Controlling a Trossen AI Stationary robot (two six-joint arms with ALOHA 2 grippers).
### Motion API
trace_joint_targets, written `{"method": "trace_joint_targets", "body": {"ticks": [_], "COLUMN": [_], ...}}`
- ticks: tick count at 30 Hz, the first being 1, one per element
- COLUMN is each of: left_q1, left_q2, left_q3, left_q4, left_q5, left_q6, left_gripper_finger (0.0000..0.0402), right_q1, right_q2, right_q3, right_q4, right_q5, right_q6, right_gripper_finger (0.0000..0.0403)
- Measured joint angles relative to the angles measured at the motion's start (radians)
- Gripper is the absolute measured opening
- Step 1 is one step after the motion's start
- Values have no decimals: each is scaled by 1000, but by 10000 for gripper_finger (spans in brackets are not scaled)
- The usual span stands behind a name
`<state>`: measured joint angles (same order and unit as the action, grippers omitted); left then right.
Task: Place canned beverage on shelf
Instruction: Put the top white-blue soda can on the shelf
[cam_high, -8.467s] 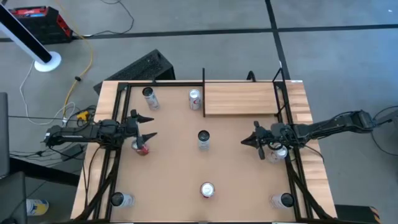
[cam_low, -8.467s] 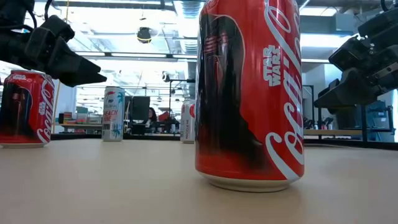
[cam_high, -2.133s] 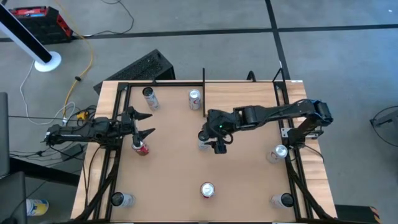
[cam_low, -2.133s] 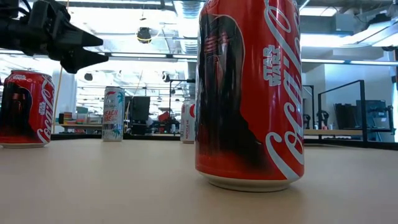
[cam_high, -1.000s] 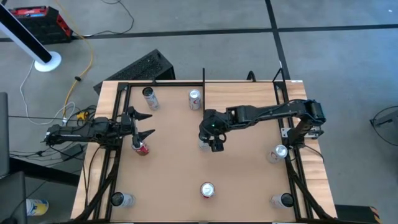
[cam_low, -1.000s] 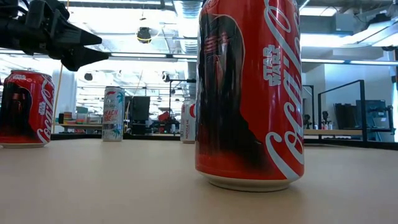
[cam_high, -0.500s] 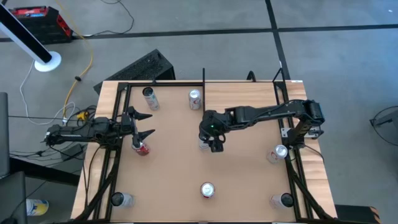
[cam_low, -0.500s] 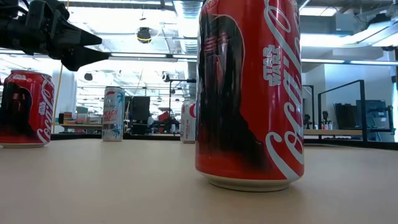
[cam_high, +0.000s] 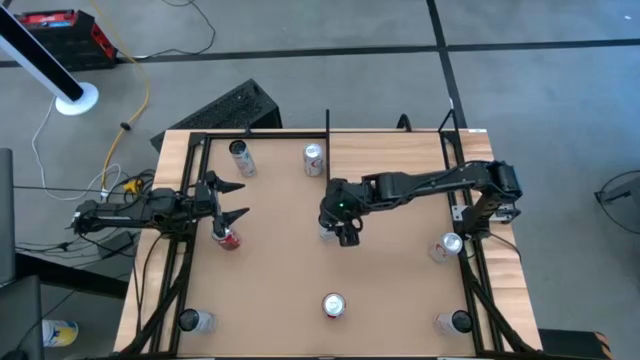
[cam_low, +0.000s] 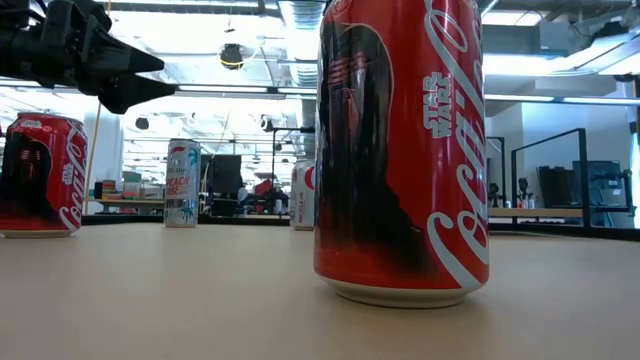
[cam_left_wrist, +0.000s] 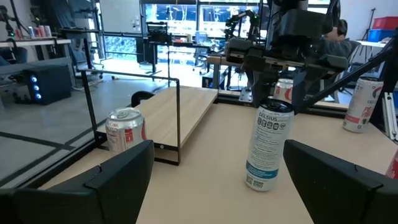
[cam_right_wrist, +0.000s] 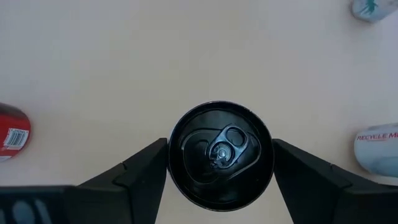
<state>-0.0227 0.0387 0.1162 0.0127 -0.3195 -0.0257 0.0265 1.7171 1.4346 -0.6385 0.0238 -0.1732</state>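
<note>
A slim white Celsius can (cam_left_wrist: 267, 146) with a black top (cam_right_wrist: 221, 152) stands upright at the table's middle (cam_high: 326, 232). My right gripper (cam_right_wrist: 221, 163) has closed on it, pointing down, with one finger on each side of the can's top. The pale wood shelf (cam_high: 395, 152) with thin black uprights stands at the table's far right, and it also shows in the left wrist view (cam_left_wrist: 183, 118). My left gripper (cam_high: 243, 202) is open and empty at the table's left, just beyond a red can (cam_high: 229, 238). My right gripper comes from above, pointing down, and its fingers (cam_right_wrist: 146, 165) stand on either side of the can's top rim (cam_right_wrist: 177, 134). They grip it. The can stands upright on the table.
A silver can (cam_high: 313, 158) stands by the shelf's left end and another (cam_high: 240, 156) at the far left. A red Coca-Cola can (cam_low: 400, 150) stands near the front middle. More cans stand at the near corners (cam_high: 190, 320) (cam_high: 455, 322) and at the right edge (cam_high: 447, 245).
</note>
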Motion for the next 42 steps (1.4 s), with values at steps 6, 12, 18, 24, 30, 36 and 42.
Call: {"method": "trace_joint_targets", "body": {"ticks": [6, 12, 18, 24, 30, 36, 42], "left_q1": [0, 0, 0, 0, 0, 0, 0], "left_q2": [0, 0, 0, 0, 0, 0, 0], "left_q3": [0, 0, 0, 0, 0, 0, 0], "left_q4": [-7, -7, -1, 0, 1, 1, 1], "left_q5": [0, 0, 0, -1, -1, -2, -2], "left_q6": [-1, 2, 2, 3, 18, 18, 17], "left_gripper_finger": [343, 343, 343, 343, 343, 343, 343], "right_q1": [-36, -139, -289, -411, -523, -616, -682], "right_q2": [-76, -155, -158, -150, -143, -72, 45], "right_q3": [-1, 0, 0, 2, 49, 134, 256], "right_q4": [-32, -93, -104, -82, -72, -64, -128], "right_q5": [2, 2, 3, 2, -35, -114, -153], "right_q6": [-14, -19, -50, -116, -178, -218, -239], "right_gripper_finger": [287, 287, 286, 286, 286, 286, 286]}}
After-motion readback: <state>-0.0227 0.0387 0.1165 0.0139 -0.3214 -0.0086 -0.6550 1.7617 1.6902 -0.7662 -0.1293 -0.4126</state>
